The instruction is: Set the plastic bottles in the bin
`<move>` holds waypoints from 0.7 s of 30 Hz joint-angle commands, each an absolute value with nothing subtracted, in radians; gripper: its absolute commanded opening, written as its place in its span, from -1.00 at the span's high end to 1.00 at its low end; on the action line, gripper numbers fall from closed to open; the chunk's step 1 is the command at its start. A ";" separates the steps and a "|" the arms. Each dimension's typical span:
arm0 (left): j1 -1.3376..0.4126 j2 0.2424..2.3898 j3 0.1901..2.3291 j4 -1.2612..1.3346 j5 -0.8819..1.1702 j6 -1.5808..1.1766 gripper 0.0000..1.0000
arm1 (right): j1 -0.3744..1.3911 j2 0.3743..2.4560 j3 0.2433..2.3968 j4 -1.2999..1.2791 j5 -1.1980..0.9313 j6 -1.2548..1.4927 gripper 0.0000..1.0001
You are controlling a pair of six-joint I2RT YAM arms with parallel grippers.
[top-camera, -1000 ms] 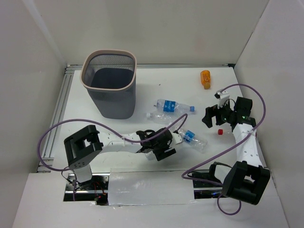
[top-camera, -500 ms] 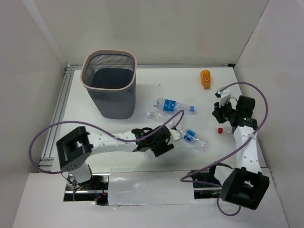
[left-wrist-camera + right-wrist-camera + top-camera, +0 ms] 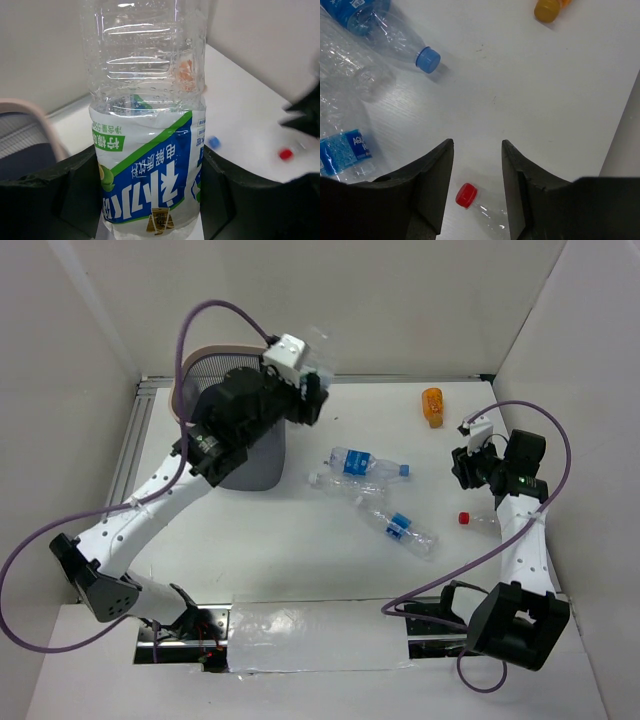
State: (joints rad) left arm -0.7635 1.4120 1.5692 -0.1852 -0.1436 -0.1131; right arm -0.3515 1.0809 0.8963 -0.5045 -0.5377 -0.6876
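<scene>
**Left pincer** (image 3: 149, 175): closed on the held bottle (image 3: 147, 100). One black finger presses each side of its lower body. The held bottle is clear and carries a blue, white and green label. In the left wrist view it is upside down between the fingers.

**Position:** In the top view the left arm reaches high above the counter (image 3: 300, 560). The pincer is at the far right corner of the bin (image 3: 255, 472). In the left wrist view the pale rim of the bin lies to the left of the held bottle and lower. The held bottle is beside the mouth, not inside it.

**Right pincer** (image 3: 477, 170): jaws partly apart, with nothing between them. It hangs over the right side of the counter. The red-capped bottle (image 3: 466, 195) lies on the counter just nearer than the pincer, apart from both fingers.

**Remaining items on the counter:**
- The blue-capped bottle (image 3: 365, 462) lies at the centre, to the right of the bin.
- The unlabelled clear bottle (image 3: 335, 483) lies touching its near side.
- The blue-labelled bottle (image 3: 400, 528) lies nearer still, at a slant.
- The orange bottle (image 3: 432, 406) lies at the far right, well apart from the others.
</scene>
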 commanded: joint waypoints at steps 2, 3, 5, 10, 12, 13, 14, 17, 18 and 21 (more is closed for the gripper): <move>-0.629 1.434 1.624 -0.123 -0.261 -0.150 0.75 | -0.356 1.058 0.900 -0.515 -0.543 -0.693 -0.11; -0.605 1.434 1.624 -0.114 -0.261 -0.150 0.75 | -0.356 1.058 0.900 -0.515 -0.543 -0.693 -0.16; -0.543 1.443 1.624 -0.101 -0.287 -0.150 0.64 | -0.356 1.048 0.900 -0.515 -0.532 -0.703 -0.25; -0.439 1.453 1.574 -0.092 -0.356 -0.172 0.48 | -0.356 1.048 0.900 -0.515 -0.522 -0.703 -0.35; -0.388 1.465 1.563 -0.081 -0.356 -0.185 0.36 | -0.356 1.058 0.911 -0.515 -0.512 -0.703 -0.43; -0.373 1.485 1.563 -0.093 -0.344 -0.186 -0.09 | -0.356 1.069 0.925 -0.515 -0.512 -0.712 -0.46; -0.362 1.496 1.575 -0.104 -0.335 -0.186 -0.36 | -0.356 1.069 0.925 -0.515 -0.502 -0.732 -0.56; -0.342 1.526 1.606 -0.133 -0.325 -0.172 -0.84 | -0.356 1.106 0.946 -0.526 -0.479 -0.791 -0.72; -0.342 1.526 1.620 -0.144 -0.316 -0.161 -1.00 | -0.370 1.115 0.965 -0.543 -0.479 -0.883 -0.75; -0.333 1.516 1.664 -0.156 -0.269 -0.170 -1.00 | -0.409 1.176 1.018 -0.623 -0.499 -1.106 -0.81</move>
State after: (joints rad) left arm -0.3347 1.5368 1.5761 -0.1902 -0.3099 -0.1623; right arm -0.3744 1.1389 0.9443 -0.5564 -0.5003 -0.8753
